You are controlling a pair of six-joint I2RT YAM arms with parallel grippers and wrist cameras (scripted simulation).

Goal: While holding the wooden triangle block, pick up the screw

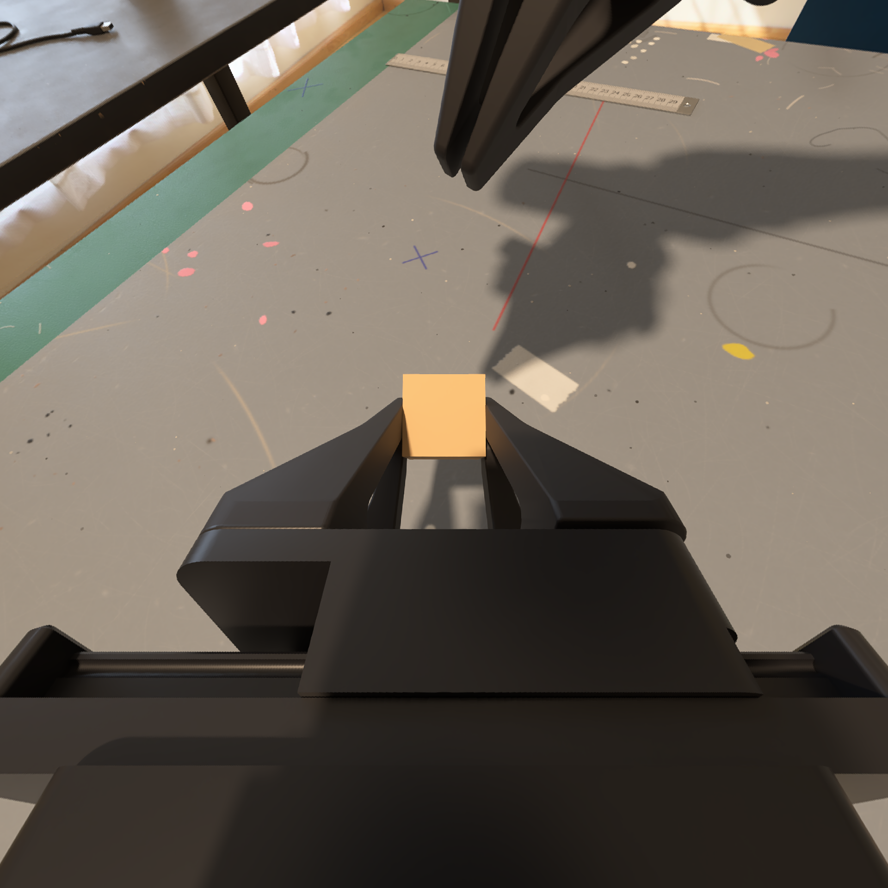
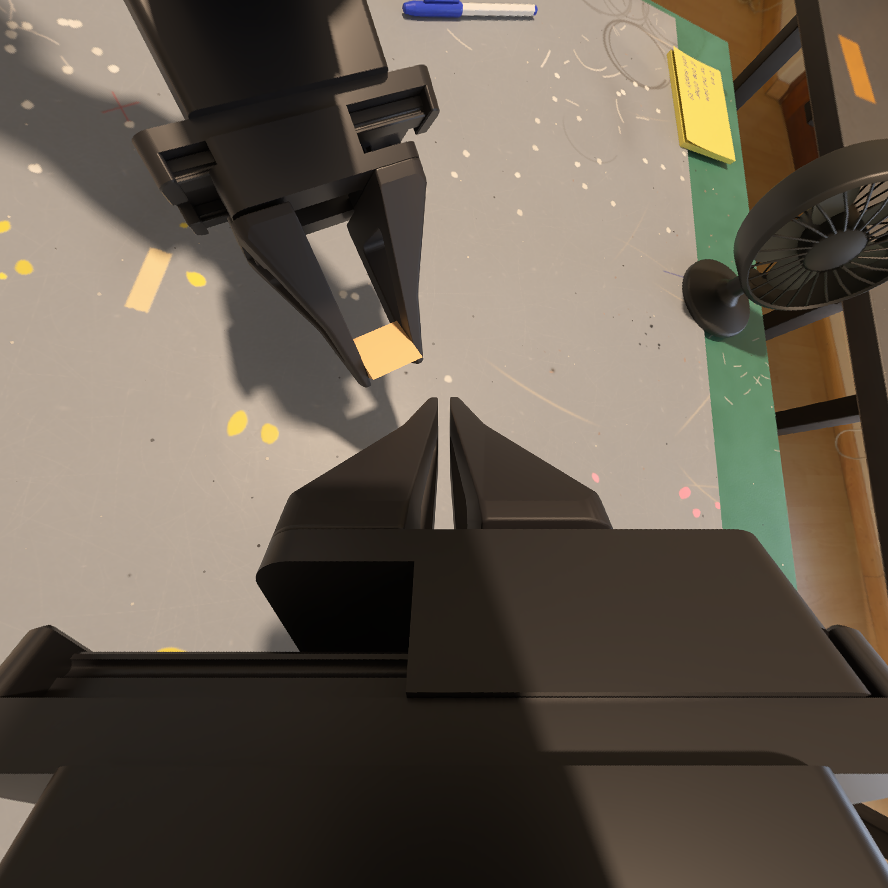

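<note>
My left gripper [image 1: 443,408] is shut on the light wooden block [image 1: 443,415], held between its fingertips above the grey table [image 1: 240,384]. In the right wrist view, the left gripper [image 2: 391,367] and the block [image 2: 387,355] hang just ahead and left of my right gripper [image 2: 444,400]. The right gripper's jaws are nearly together with only a thin slit between them, and nothing shows in it. In the left wrist view, the right gripper [image 1: 459,173] hangs at the top, jaws together. No screw shows in either view.
A blue marker [image 2: 468,8], a yellow note pad [image 2: 704,105] and a black fan [image 2: 817,250] lie toward the green table edge [image 2: 740,432]. A metal ruler [image 1: 634,96], a strip of pale tape [image 1: 536,377] and a black cable [image 1: 57,33] show in the left wrist view.
</note>
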